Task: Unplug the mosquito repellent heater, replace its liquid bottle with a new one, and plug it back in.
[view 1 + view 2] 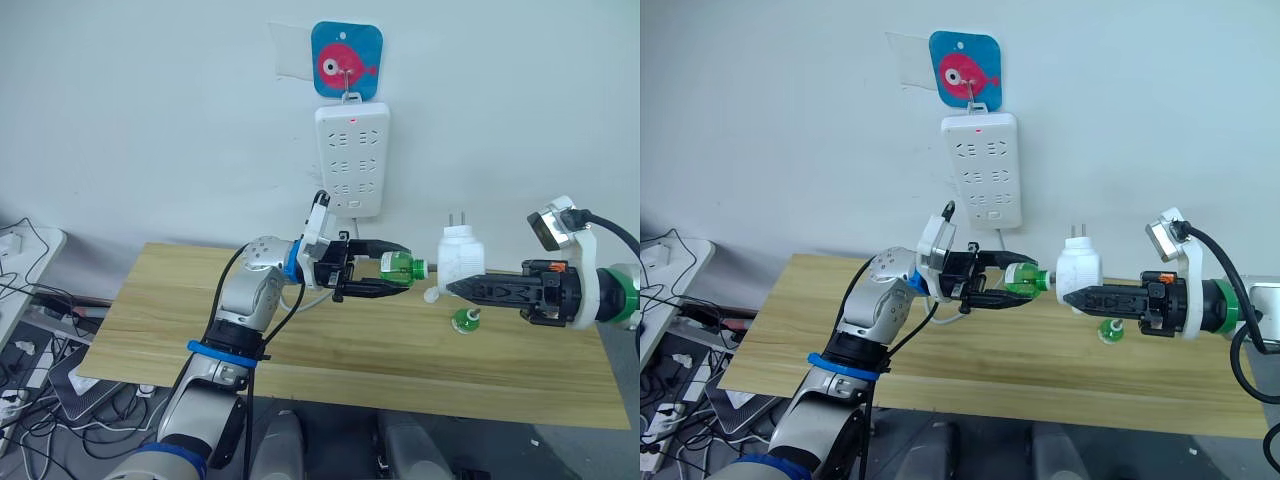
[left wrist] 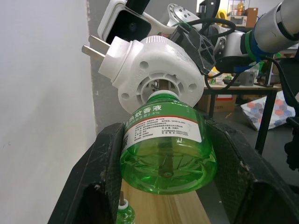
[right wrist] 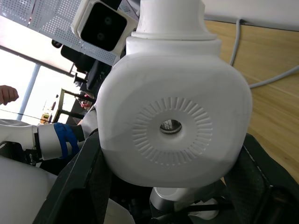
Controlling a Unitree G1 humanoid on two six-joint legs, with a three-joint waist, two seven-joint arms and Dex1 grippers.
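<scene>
My right gripper (image 1: 455, 287) is shut on the mosquito repellent heater (image 1: 460, 255), a white rounded unit held above the table with its two prongs pointing up, unplugged. The heater (image 3: 173, 121) sits between the black fingers in the right wrist view. My left gripper (image 1: 400, 268) is shut on a liquid bottle (image 1: 398, 265) of green fluid, held on its side. The bottle's (image 2: 166, 149) wick reaches the round opening of the heater (image 2: 154, 70). A second small green bottle (image 1: 465, 320) stands on the table under the heater.
A long white power strip (image 1: 351, 160) hangs on the wall from a blue fish hook (image 1: 346, 62), above and behind both grippers. The wooden table (image 1: 180, 310) lies below. Cables and boxes (image 1: 30, 340) clutter the floor at the left.
</scene>
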